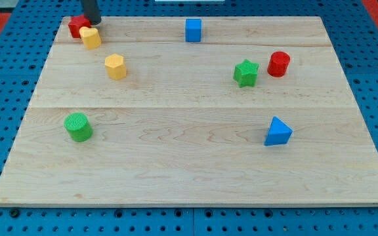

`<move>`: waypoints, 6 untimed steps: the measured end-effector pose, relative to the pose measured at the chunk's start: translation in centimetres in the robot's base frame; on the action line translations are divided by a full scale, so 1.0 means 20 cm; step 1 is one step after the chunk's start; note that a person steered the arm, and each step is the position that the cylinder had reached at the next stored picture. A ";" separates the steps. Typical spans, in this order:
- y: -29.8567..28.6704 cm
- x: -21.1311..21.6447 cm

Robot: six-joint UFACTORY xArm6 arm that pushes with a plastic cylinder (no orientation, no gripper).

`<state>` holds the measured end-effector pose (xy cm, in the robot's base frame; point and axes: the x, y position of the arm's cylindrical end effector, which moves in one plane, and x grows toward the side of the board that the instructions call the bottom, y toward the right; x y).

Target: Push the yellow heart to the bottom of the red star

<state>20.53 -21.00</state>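
The red star (77, 25) lies at the board's top left corner. The yellow heart (90, 37) touches it on its lower right side. My tip (94, 21) stands just above the yellow heart and right of the red star, close to both; the dark rod rises out of the view's top.
A yellow hexagon (115, 67) lies below right of the heart. A blue cube (193, 30) is at top centre. A green star (245, 73) and red cylinder (279, 63) sit at the right. A green cylinder (78, 126) is lower left, a blue triangle (278, 132) lower right.
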 end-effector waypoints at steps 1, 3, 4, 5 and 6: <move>0.11 0.00; 0.12 0.27; 0.12 0.44; 0.14 0.36; 0.08 0.29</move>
